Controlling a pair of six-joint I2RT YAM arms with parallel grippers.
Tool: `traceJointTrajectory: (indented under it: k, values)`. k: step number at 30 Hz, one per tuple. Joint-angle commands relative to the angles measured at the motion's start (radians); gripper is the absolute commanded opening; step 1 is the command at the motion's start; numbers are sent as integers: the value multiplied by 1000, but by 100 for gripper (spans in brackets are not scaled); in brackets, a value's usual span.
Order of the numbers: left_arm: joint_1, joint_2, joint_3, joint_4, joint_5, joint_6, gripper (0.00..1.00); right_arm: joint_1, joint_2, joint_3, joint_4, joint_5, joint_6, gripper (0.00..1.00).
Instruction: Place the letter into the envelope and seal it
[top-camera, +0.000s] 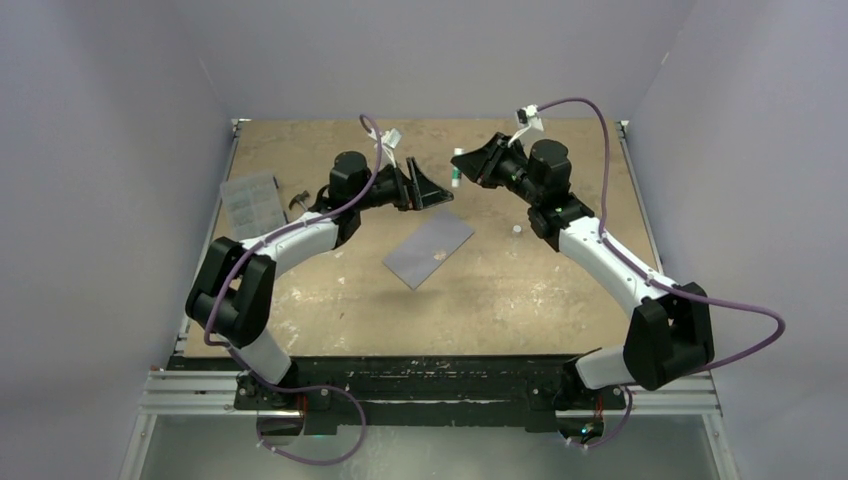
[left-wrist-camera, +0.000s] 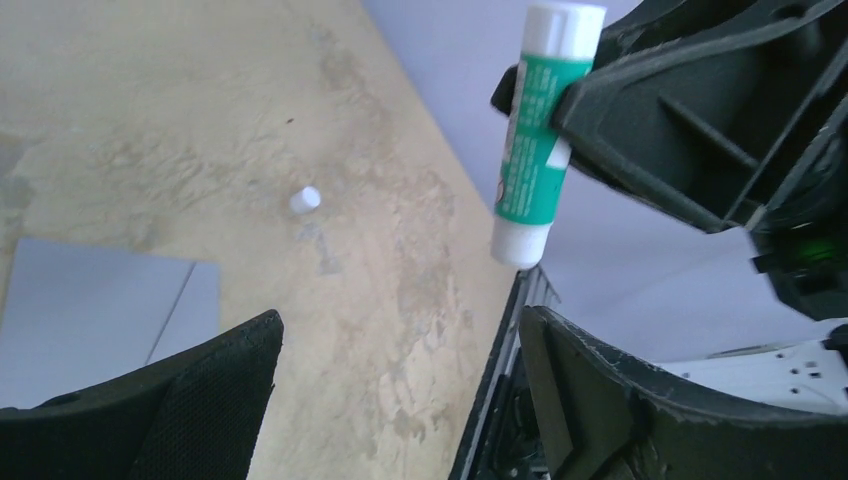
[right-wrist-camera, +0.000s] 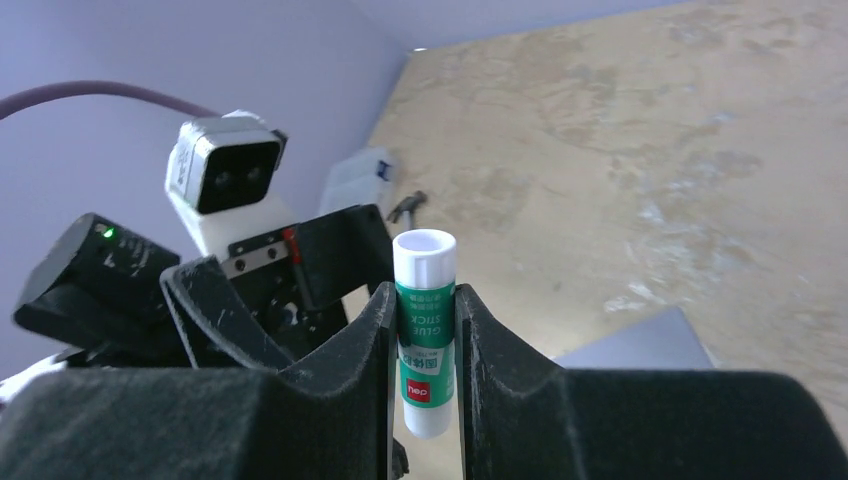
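Observation:
The grey-blue envelope (top-camera: 430, 252) lies flat on the table between the arms, flap closed; it also shows in the left wrist view (left-wrist-camera: 90, 310) and the right wrist view (right-wrist-camera: 640, 345). The peach-tan letter is not in view. My right gripper (top-camera: 468, 165) is raised above the table and shut on an upright green-and-white glue stick (right-wrist-camera: 425, 320), which also shows in the left wrist view (left-wrist-camera: 535, 140). The stick has no cap on. My left gripper (top-camera: 425, 190) is open and empty, facing the right gripper, close to the stick and above the envelope's far corner.
A small white cap (top-camera: 516, 229) lies on the table right of the envelope, also in the left wrist view (left-wrist-camera: 305, 199). A clear ribbed plastic box (top-camera: 252, 200) sits at the far left, with a small dark object (top-camera: 297, 201) beside it.

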Motion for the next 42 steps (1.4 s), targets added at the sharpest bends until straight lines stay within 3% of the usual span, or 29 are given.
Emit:
traceJointTrajectory:
  k: [1,9,17,26,30,32,36,38,42]
  values:
    - [15,-40,-6,270,61,-122,88,-1,-16,-7,155,-121,65,20]
    - [11,-4,-5,437,76,-237,86,2,-15,-9,171,-187,64,21]
    - [3,52,55,413,96,-252,45,1,1,-1,172,-237,73,21]
    - [2,73,81,417,107,-277,38,1,18,-1,158,-284,45,21]
    - [0,77,79,421,120,-269,13,1,23,15,129,-284,37,21]
    - [0,64,77,375,116,-208,0,2,27,39,88,-271,19,27]
    - [0,31,109,156,104,28,0,2,-6,57,26,-174,-11,58]
    - [0,16,139,21,102,192,0,1,-4,93,-33,-119,-20,60]
    - [1,-13,179,-163,67,454,0,5,72,237,-249,-49,-87,51]
